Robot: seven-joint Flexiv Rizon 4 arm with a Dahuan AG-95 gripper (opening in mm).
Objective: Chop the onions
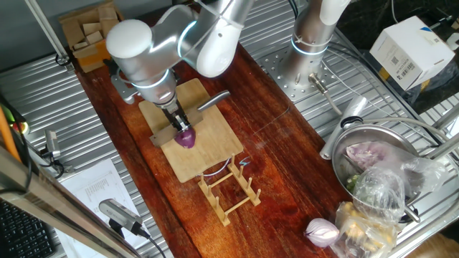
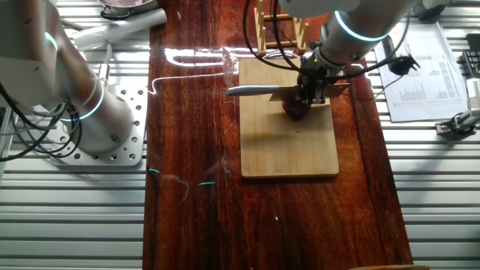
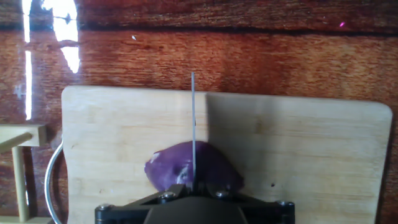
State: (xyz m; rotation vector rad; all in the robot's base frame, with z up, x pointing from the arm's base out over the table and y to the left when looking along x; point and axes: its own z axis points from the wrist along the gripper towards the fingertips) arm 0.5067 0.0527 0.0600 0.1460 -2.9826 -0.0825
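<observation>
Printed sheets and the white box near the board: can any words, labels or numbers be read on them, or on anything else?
None can be read.
White box: a dark printed label, too small to read.
Printed sheet in the other fixed view: columns of text, blurred.
Paper in one fixed view: faint print, illegible.
Cutting board, knife and onion: no markings visible.

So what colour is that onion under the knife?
Dark purple-red onion, clearest in the hand view.

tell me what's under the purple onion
The purple onion sits on the wooden cutting board, with the knife blade across its top. The contact patch and the cut's depth are hidden.
</observation>
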